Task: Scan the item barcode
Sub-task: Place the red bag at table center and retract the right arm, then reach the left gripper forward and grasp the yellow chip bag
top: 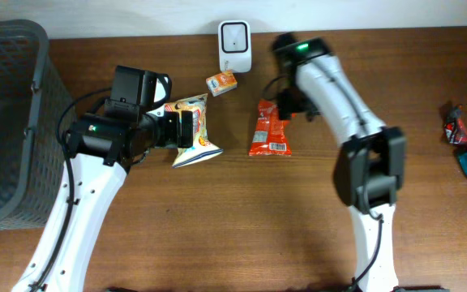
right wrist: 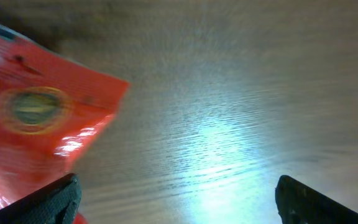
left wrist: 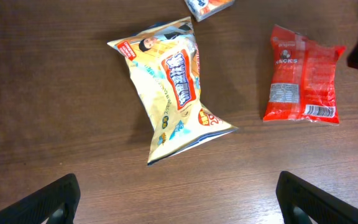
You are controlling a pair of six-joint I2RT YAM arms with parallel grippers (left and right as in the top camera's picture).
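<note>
Yellow chip bag (left wrist: 176,87) lies mid-table, left of the red packet (left wrist: 303,74), both near of the white scanner (top: 235,45). We judge the bag light, crinkly and slippery; best taken by a crimped end seam. Its barcode is probably underneath. Left gripper (left wrist: 178,186) above the bag and right gripper (right wrist: 178,186) beside the packet: fingers spread wide, empty.
</note>
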